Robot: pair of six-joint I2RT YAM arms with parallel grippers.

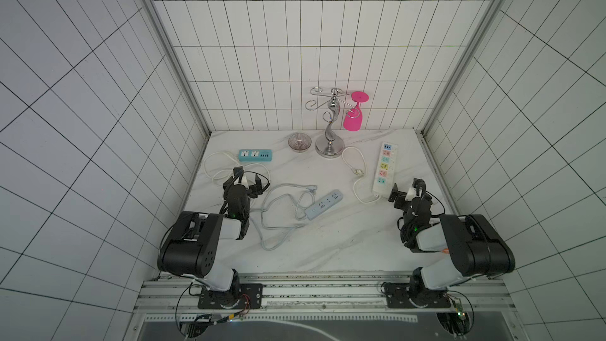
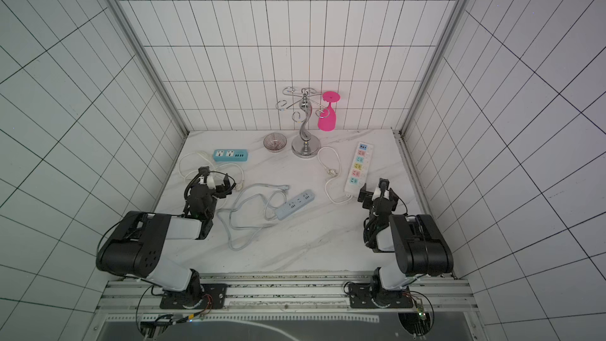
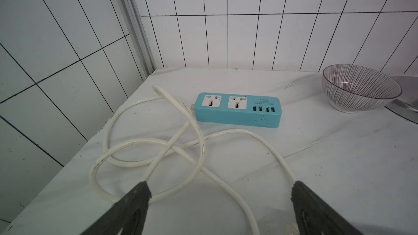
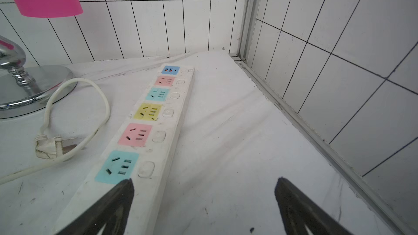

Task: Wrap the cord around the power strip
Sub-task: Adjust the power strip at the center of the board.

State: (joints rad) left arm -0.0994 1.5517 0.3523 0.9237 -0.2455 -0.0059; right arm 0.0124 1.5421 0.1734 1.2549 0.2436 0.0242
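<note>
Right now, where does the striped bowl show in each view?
Top view: striped bowl near picture centre, beside the chrome stand base.
Top view: striped bowl likewise.
Left wrist: striped bowl beyond the teal power strip.
Right wrist: absent.
Shared landmark: chrome stand base, in all four.

**Open ground.** The marble tabletop (image 1: 344, 244) is bare along the middle of its near edge, so the power strip (image 1: 324, 204) can be reached freely from its near long side. A clear band also runs beyond its far side, up to the striped bowl (image 1: 299, 142) and the chrome glass rack (image 1: 329, 149).

**Obstructions, left.** The cord (image 1: 292, 185) sprawls in loose loops between the power strip and the left arm. Behind it lie the teal strip (image 1: 255, 155) and its tangled white cord (image 3: 158, 142), the latter partly under the spread left gripper (image 3: 220, 186).

**Obstructions, right.** The multicoloured strip (image 1: 384, 167) lies ahead and to the left of the spread right gripper (image 4: 203, 181). Its looped white lead (image 4: 108, 111) lies between it and the power strip.

**Overhead.** A pink glass (image 1: 353, 119) hangs from the rack.

**Limits.** Tiled walls enclose three sides.
</note>
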